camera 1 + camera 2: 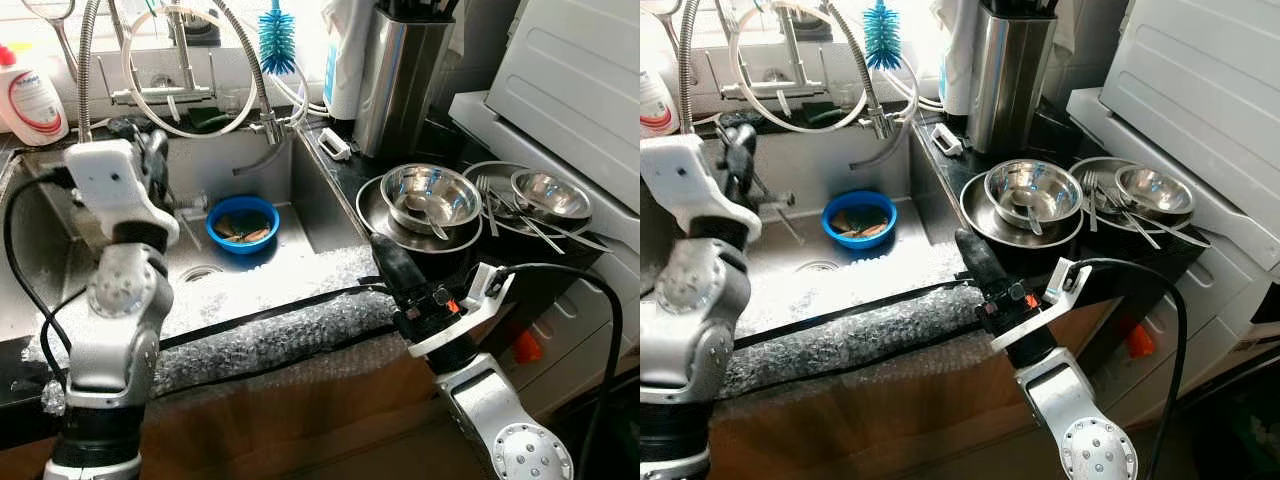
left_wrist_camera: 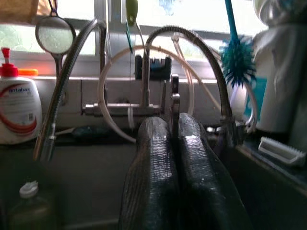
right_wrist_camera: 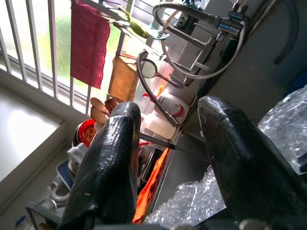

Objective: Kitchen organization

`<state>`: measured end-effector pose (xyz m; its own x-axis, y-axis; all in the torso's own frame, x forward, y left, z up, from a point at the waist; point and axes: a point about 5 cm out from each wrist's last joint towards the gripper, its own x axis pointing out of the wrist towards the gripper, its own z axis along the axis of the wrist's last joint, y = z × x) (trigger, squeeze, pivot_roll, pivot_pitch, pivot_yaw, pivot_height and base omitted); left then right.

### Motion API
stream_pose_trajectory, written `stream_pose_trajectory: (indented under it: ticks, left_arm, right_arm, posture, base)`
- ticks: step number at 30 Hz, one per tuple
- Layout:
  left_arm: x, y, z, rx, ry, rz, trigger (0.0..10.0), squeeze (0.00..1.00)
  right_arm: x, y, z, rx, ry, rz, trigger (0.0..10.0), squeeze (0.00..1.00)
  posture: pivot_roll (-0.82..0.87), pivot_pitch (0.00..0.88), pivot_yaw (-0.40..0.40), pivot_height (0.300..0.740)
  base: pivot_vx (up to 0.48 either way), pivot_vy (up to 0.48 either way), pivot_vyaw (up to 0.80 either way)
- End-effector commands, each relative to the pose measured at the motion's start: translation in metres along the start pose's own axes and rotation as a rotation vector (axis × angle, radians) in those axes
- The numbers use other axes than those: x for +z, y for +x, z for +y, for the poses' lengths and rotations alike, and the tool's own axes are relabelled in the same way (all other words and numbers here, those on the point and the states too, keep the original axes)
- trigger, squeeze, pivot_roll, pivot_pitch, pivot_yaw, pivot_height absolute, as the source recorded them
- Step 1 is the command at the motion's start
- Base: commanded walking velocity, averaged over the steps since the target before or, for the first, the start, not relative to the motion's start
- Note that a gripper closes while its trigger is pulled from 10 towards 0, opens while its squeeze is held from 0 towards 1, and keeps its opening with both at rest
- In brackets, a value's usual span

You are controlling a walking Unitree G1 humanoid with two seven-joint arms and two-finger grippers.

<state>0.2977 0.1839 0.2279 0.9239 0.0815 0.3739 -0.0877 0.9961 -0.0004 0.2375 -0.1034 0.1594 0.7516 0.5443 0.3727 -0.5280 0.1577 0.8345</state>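
In the left eye view, a steel sink (image 1: 300,215) was seen with a blue plastic bowl (image 1: 243,222) standing on its floor near the drain, food scraps lying inside it. On the dark counter to the robot's right, a stack of stainless steel bowls (image 1: 430,200) with a spoon in the top one was set beside a plate carrying another steel bowl (image 1: 551,193) and several forks (image 1: 490,200). A steel knife block (image 1: 400,80) stood behind them. The left gripper (image 1: 155,160) was held above the sink's left part, and the right gripper (image 1: 385,255) hung over the bubble-wrapped front edge, near the stacked bowls but not touching them.

In the right eye view, the same layout was shown, with a blue bottle brush (image 1: 881,35) hanging by the faucet (image 1: 855,75).

In the left wrist view, the left fingers (image 2: 153,167) were pressed together with a thin metal utensil between them, pointed at the faucet and a soap bottle (image 2: 18,108).

In the right wrist view, the right fingers (image 3: 112,167) were spread well apart and held nothing.

The steel bowls were judged stiff, fairly light and slippery, likely to clatter or slide; a pinch across the rim would probably serve best. The blue bowl was judged light, and likewise best taken at its rim.
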Motion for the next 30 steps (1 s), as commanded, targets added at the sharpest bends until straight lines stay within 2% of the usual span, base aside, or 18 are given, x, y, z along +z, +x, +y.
stream_pose_trajectory:
  ticks: [1, 4, 6, 7, 8, 9, 10, 11, 12, 13, 16, 17, 19, 22, 30]
  left_arm:
    - [0.001, 0.0, -0.002, -0.013, 0.031, -0.016, 10.0, 0.0]
    - [-0.007, -0.003, -0.001, -0.015, 0.082, 0.007, 10.0, 0.0]
    - [-0.013, -0.006, 0.001, -0.019, 0.11, 0.025, 10.0, 0.0]
    - [-0.013, -0.006, 0.001, -0.019, 0.11, 0.025, 10.0, 0.0]
    - [-0.015, -0.008, 0.003, -0.012, 0.123, 0.033, 10.0, 0.0]
    - [-0.015, -0.008, 0.003, -0.012, 0.123, 0.033, 10.0, 0.0]
    - [-0.015, -0.008, 0.005, -0.01, 0.13, 0.033, 10.0, 0.0]
    - [-0.015, -0.008, 0.005, -0.01, 0.13, 0.033, 10.0, 0.0]
    - [-0.016, -0.008, 0.006, -0.008, 0.139, 0.035, 10.0, 0.0]
    - [-0.016, -0.008, 0.006, -0.008, 0.139, 0.035, 10.0, 0.0]
    - [-0.023, -0.011, 0.016, 0.018, 0.18, 0.062, 10.0, 0.0]
    - [-0.023, -0.011, 0.016, 0.018, 0.18, 0.062, 10.0, 0.0]
    - [-0.026, -0.013, 0.018, 0.023, 0.193, 0.074, 10.0, 0.0]
    - [-0.03, -0.014, 0.02, 0.025, 0.206, 0.088, 10.0, 0.0]
    - [-0.04, -0.018, 0.021, 0.021, 0.224, 0.142, 10.0, 0.0]
  right_arm:
    - [0.001, 0.0, 0.005, 0.014, -0.028, -0.002, 10.0, 0.0]
    - [0.0, 0.0, 0.004, -0.004, -0.052, 0.007, 10.0, 0.0]
    - [0.0, 0.002, 0.004, -0.03, -0.134, 0.03, 10.0, 0.0]
    - [0.0, 0.002, 0.004, -0.03, -0.134, 0.03, 10.0, 0.0]
    - [0.008, 0.003, 0.002, -0.111, -0.308, 0.025, 10.0, 0.0]
    - [0.008, 0.003, 0.002, -0.111, -0.308, 0.025, 10.0, 0.0]
    - [0.012, 0.003, 0.002, -0.147, -0.39, 0.026, 10.0, 0.0]
    - [0.012, 0.003, 0.002, -0.147, -0.39, 0.026, 10.0, 0.0]
    - [0.016, 0.004, 0.001, -0.183, -0.494, 0.04, 10.0, 0.0]
    - [0.016, 0.004, 0.001, -0.183, -0.494, 0.04, 10.0, 0.0]
    - [0.03, 0.007, -0.001, -0.282, -0.798, 0.023, 10.0, 0.0]
    - [0.03, 0.007, -0.001, -0.282, -0.798, 0.023, 10.0, 0.0]
    - [0.034, 0.007, -0.003, -0.324, -0.917, 0.006, 10.0, 0.0]
    - [0.034, 0.006, -0.007, -0.35, -0.966, -0.008, 10.0, 0.0]
    - [0.032, 0.006, -0.013, -0.393, -1.018, -0.02, 10.0, 0.0]
  posture:
    - [-0.09, 0.0, -0.06, 0.74]
    - [-0.09, 0.0, -0.061, 0.74]
    - [-0.09, 0.0, -0.059, 0.74]
    - [-0.09, 0.0, -0.059, 0.74]
    - [-0.08, 0.0, -0.057, 0.74]
    - [-0.08, 0.0, -0.057, 0.74]
    - [-0.09, 0.0, -0.056, 0.74]
    - [-0.09, 0.0, -0.056, 0.74]
    - [-0.09, 0.0, -0.056, 0.74]
    - [-0.09, 0.0, -0.056, 0.74]
    - [-0.1, 0.0, -0.051, 0.74]
    - [-0.1, 0.0, -0.051, 0.74]
    - [-0.09, 0.0, -0.05, 0.74]
    - [-0.1, 0.0, -0.05, 0.74]
    - [-0.09, 0.0, -0.052, 0.74]
  base:
    - [0.0, 0.0, 0.0]
    - [0.0, 0.0, 0.0]
    - [0.0, 0.0, 0.0]
    - [0.0, 0.0, 0.0]
    - [0.0, 0.0, 0.0]
    - [0.0, 0.0, 0.0]
    - [0.0, 0.0, 0.0]
    - [0.0, 0.0, 0.0]
    - [0.0, 0.0, 0.0]
    - [0.0, 0.0, 0.0]
    - [0.0, 0.0, 0.0]
    - [0.0, 0.0, 0.0]
    - [0.0, 0.0, 0.0]
    - [0.0, 0.0, 0.0]
    - [0.0, 0.0, 0.0]
